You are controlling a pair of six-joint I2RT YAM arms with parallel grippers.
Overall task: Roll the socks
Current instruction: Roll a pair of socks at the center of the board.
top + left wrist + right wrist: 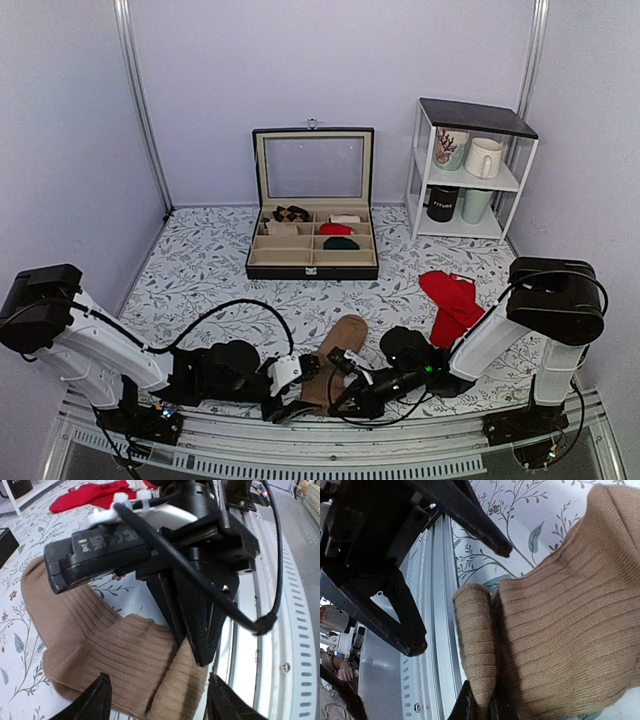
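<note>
Left pincer (161, 700) spread wide, over near end of tan ribbed socks (120, 650). Right pincer (480, 707) pinching folded sock edge, at front rim of table (520, 510).

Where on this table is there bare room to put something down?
Bare cloth lies between the black box and the left wall, and between the box and the tan socks. A narrower strip runs between box, white shelf and red socks. The near edge is crowded: the left pincer and right pincer meet at the socks' end.
</note>
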